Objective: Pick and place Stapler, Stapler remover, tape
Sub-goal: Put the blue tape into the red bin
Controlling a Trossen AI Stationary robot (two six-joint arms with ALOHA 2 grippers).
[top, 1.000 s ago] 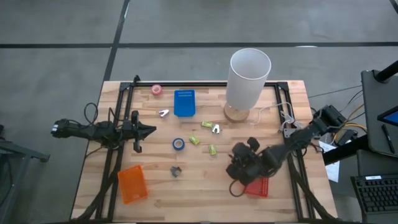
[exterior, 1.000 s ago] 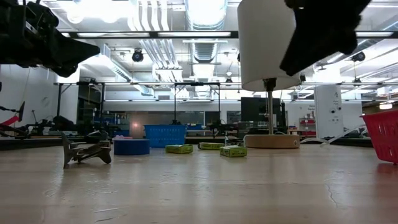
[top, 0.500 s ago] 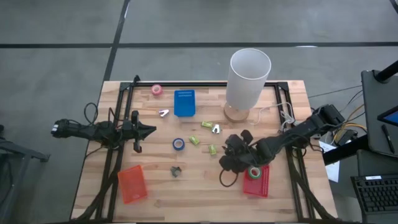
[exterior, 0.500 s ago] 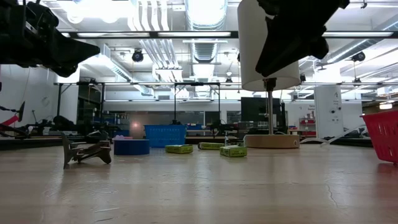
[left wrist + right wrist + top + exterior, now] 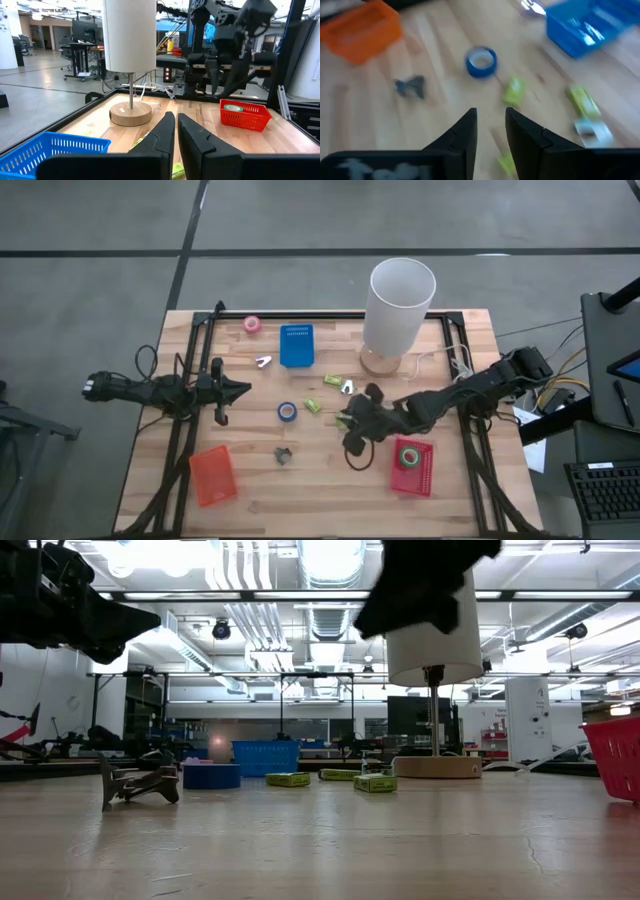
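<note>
Biggest risk I can see: the right hand [image 5: 348,438] is up above the middle of the tabletop [image 5: 250,500] with a bunch of small stuff packed close under it. There are green staplers [image 5: 312,406], a silver stapler remover [image 5: 347,386] and the lamp [image 5: 398,310] base just behind. If it drops toward the blue tape [image 5: 287,411] a bit off line, it could easily knock a stapler aside or clip the lamp.

Its arm reaches in high from the right side, stretched out across the tabletop. Its fingers [image 5: 465,131] are slightly apart with nothing between them.

The green tape [image 5: 409,456] sits inside the red basket [image 5: 424,476]. The pink tape [image 5: 251,324] is near the far left corner, the dark stapler remover [image 5: 283,454] toward the near side.

The left hand [image 5: 238,389] waits at the left edge, its fingers [image 5: 165,135] nearly together and empty.
</note>
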